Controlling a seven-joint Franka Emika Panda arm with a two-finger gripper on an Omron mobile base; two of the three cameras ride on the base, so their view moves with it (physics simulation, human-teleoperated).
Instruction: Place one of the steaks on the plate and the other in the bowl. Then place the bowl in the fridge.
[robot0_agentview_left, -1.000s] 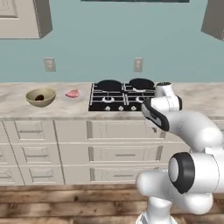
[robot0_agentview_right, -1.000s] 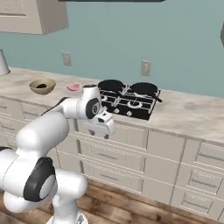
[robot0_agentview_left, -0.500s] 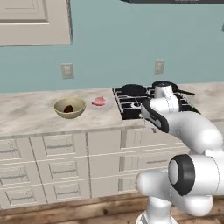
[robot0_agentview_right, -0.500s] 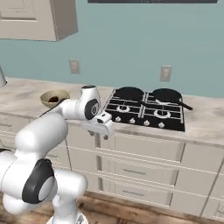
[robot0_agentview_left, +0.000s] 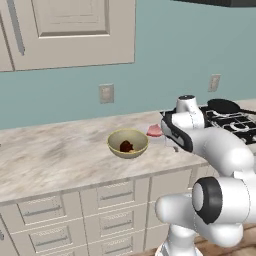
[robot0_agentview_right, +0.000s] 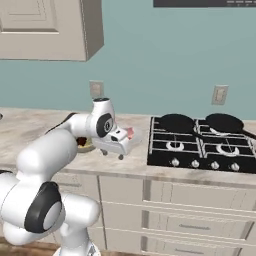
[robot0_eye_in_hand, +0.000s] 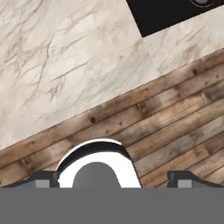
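One bowl (robot0_agentview_left: 128, 143) sits on the marble counter (robot0_agentview_left: 55, 160), with one dark seared steak (robot0_agentview_left: 125, 146) already lying inside it. It looks rigid and probably fairly weighty for its size, with a smooth glazed wall that could slip; my judgement is that the safest hold is a pinch over the yellow rim, one finger inside and one outside, on the side away from the meat so the steak stays put when the bowl is lifted. It should be carried level, since the loose steak could slide.

Just beyond the bowl, toward the stove, one pale pink steak (robot0_agentview_left: 154, 131) lies low on the counter; the robot's arm hides part of it, and I cannot tell from here whether the plate is under it. It would be soft, floppy and slick.

Farther from the bowl on that side is one black cooktop (robot0_agentview_right: 200, 145) carrying two black frying pans (robot0_agentview_right: 176, 122). Above the bowl on the wall is one outlet (robot0_agentview_left: 106, 93), with a second outlet (robot0_agentview_right: 219, 94) above the stove.

One gripper (robot0_agentview_right: 112, 153) hangs beside the bowl over the counter's front edge, jaws spread wide and holding nothing.
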